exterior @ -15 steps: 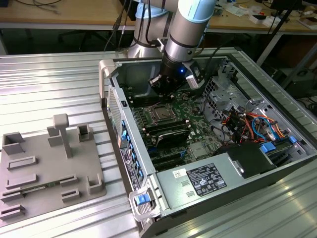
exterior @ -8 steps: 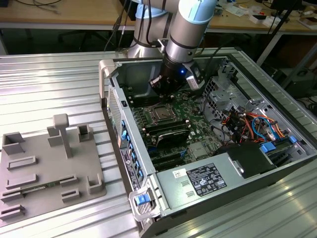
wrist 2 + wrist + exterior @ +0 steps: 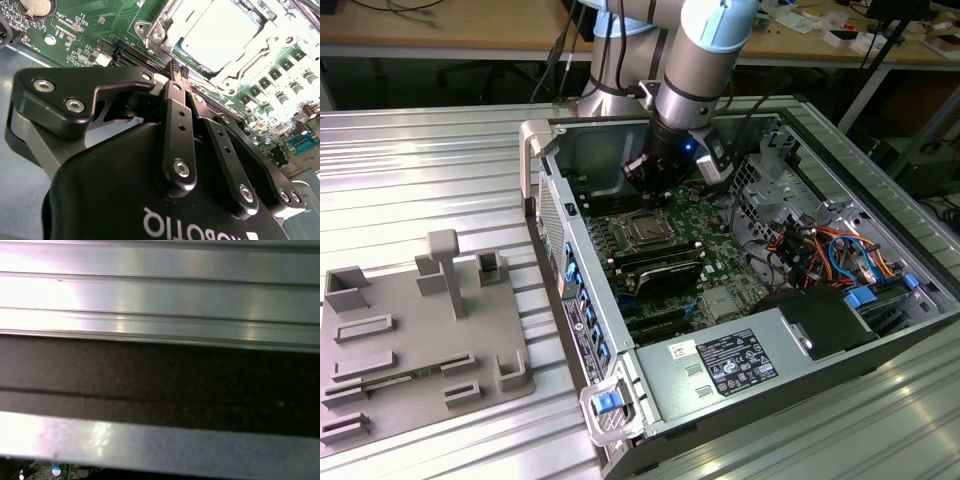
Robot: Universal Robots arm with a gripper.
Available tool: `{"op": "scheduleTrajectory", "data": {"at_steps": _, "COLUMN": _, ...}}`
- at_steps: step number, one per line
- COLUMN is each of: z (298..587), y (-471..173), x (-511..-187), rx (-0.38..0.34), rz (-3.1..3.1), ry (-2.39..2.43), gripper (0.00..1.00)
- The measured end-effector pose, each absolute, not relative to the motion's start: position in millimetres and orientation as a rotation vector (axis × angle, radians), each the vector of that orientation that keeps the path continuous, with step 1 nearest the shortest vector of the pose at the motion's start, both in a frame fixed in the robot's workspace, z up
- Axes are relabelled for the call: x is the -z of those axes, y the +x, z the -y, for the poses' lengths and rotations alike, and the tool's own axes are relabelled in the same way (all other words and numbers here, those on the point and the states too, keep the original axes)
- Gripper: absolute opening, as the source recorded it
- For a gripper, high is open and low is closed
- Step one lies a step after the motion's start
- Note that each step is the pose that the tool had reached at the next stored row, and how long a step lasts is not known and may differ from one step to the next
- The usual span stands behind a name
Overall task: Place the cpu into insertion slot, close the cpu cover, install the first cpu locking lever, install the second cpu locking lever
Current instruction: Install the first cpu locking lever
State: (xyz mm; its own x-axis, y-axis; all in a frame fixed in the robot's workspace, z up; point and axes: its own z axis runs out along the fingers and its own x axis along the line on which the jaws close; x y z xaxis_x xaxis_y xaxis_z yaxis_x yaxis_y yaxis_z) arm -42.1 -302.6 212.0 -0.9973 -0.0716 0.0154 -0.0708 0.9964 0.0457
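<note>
The cpu [image 3: 220, 35] is seen seated in the insertion slot [image 3: 647, 229], with the cpu cover [image 3: 167, 22] apparently lying closed around it, though glare in the second wrist view makes that hard to confirm. The tool [image 3: 176, 71] is held with its fingertips pinched together on nothing, just beside the corner of the slot, so the work in hand is judged to be a locking lever. A thin lever of this kind is best pressed with the closed tips kept square to it, so that it is not slipped off sideways onto the green board [image 3: 75, 30]. Force is best applied slowly, and the neighbouring memory slots [image 3: 655, 265] beside the slot are to be avoided.
</note>
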Motion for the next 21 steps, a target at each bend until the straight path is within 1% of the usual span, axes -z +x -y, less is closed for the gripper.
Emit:
{"op": "scheduleTrajectory", "data": {"at_steps": 11, "z": 302.4, "y": -41.0, "x": -208.1, "rx": 0.071, "rz": 3.122, "ry": 0.111, "gripper": 0.11}}
{"op": "scheduleTrajectory", "data": {"at_steps": 21, "z": 294.9, "y": -39.9, "x": -207.9, "rx": 0.071, "rz": 3.122, "ry": 0.114, "gripper": 0.11}}
